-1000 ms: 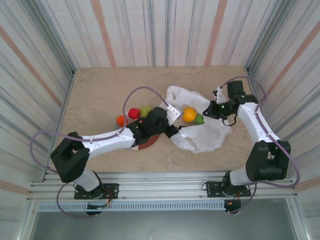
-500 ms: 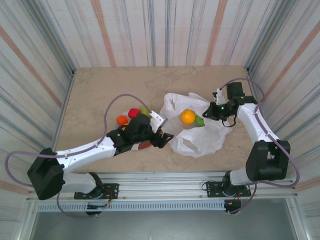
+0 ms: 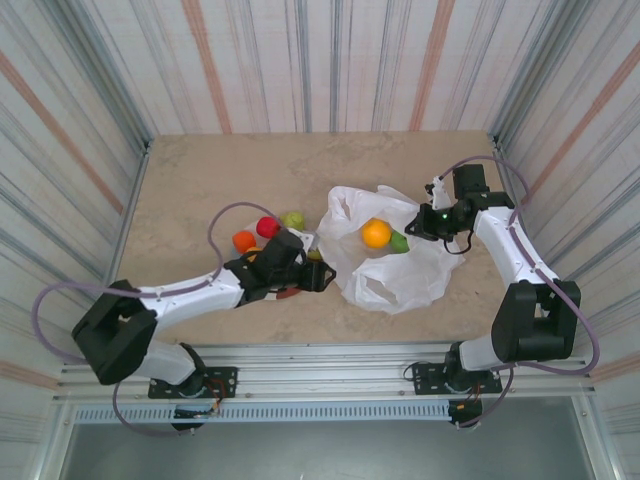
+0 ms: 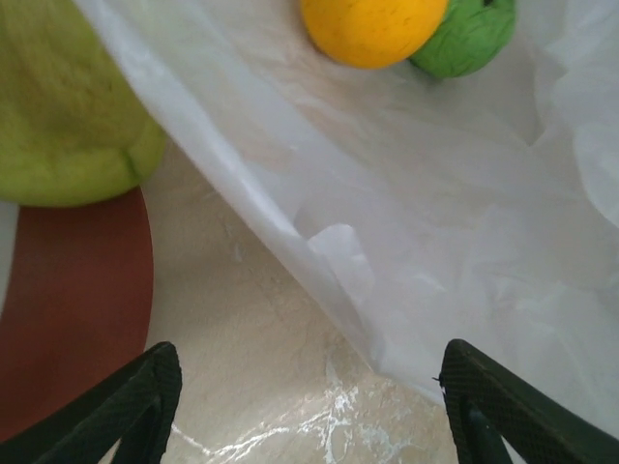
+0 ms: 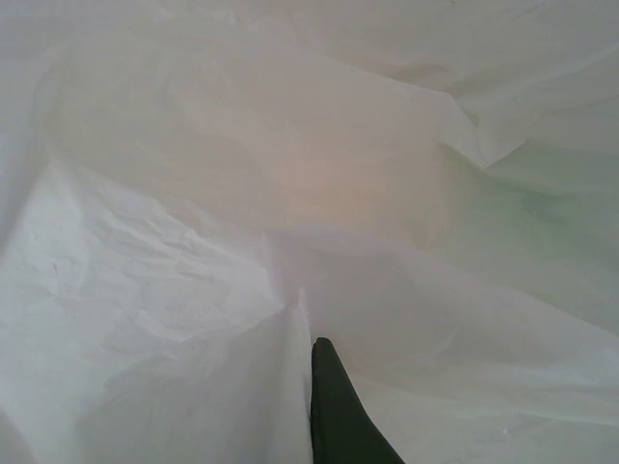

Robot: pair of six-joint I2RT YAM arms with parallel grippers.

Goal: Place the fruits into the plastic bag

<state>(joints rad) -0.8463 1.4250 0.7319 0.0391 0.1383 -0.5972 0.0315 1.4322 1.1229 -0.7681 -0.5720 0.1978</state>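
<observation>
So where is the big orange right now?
Top view, right of centre: the orange rests on the white bag, touching a green fruit on its right.

You've got the plastic bag (image 3: 395, 265) reading as thin, translucent white film, crinkled and softly shiny along its folds. Inside it, your orange fruit (image 3: 376, 233) looks smooth and glossy. The green fruit (image 3: 399, 240) beside it is duller, with a faintly ridged skin. The bench (image 3: 200, 180) shows a pale, marbled, stone-look surface with a low sheen. The plate (image 4: 68, 300) shows a flat, matt maroon face. On your left gripper (image 4: 309, 365), the jaws look like dark, matt, finely textured plastic.
</observation>
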